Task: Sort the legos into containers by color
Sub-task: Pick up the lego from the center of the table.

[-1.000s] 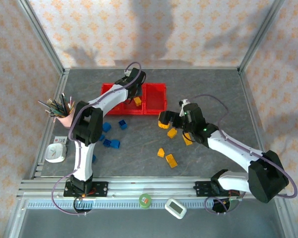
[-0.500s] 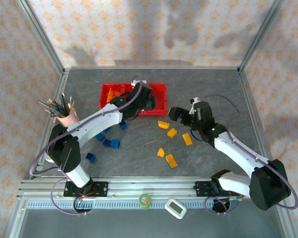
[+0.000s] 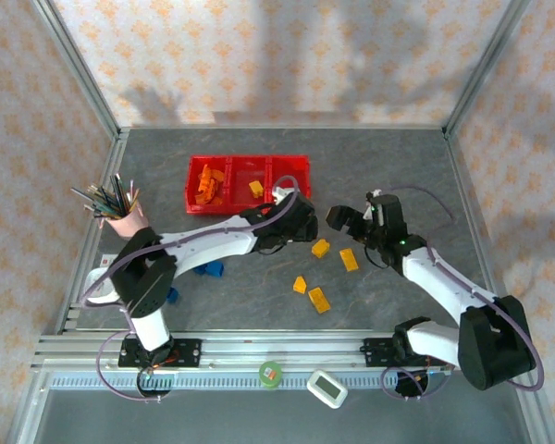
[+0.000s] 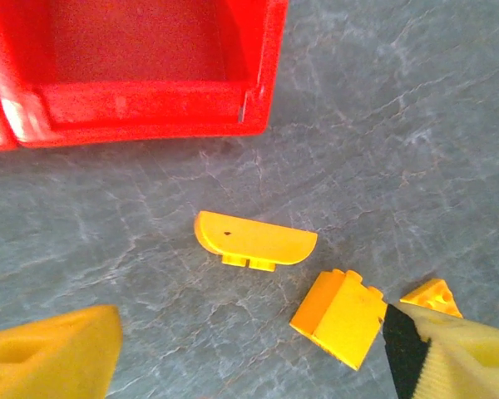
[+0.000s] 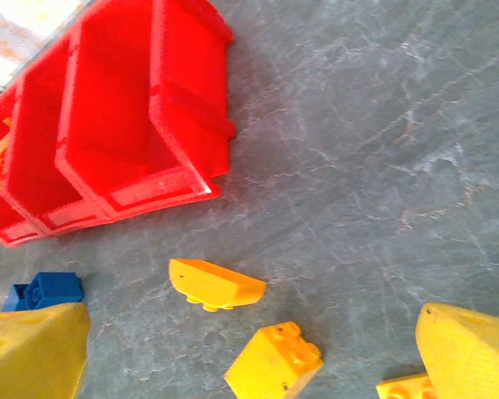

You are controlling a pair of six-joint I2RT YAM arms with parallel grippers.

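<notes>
- Left gripper (image 4: 249, 337) is released: its yellow fingers (image 4: 54, 357) stand wide apart with nothing between them, low over the table (image 3: 398, 166), just in front of the right-hand end of the red tray (image 3: 289, 180).
- Directly ahead of it lie a curved yellow piece (image 4: 254, 241) and a yellow wedge (image 4: 339, 320), both on the table and apart from each other. A third yellow bit (image 4: 432, 297) sits just beside the right-hand finger.
- Right gripper (image 5: 254, 320) is likewise spread open and empty, hanging over the same cluster from the right side.
- What changed in the last second: the left arm was stretched out over the tray's middle bin. It has since swung off the tray toward the table's middle, its jaws widening on the way.
- The right gripper was over the yellow cluster a second ago. It has backed off toward the right edge, which gives the left one room.
- What that means for the task: a yellow brick (image 3: 256, 189) rests in the middle bin, so that delivery looks finished. The left arm seems to be lining up for the next yellow one, most likely the curved piece.
- Sorting so far: orange pieces (image 3: 206, 185) lie in the left bin and the right bin holds nothing. The tray sits toward the far edge, a little left of centre.
- Left to do, as I judge it: the cluster under the grippers, more loose yellow pieces (image 3: 318, 300) between the table's middle and its near edge, and the blue bricks (image 3: 213, 269) toward the left edge, beside the left arm.
</notes>
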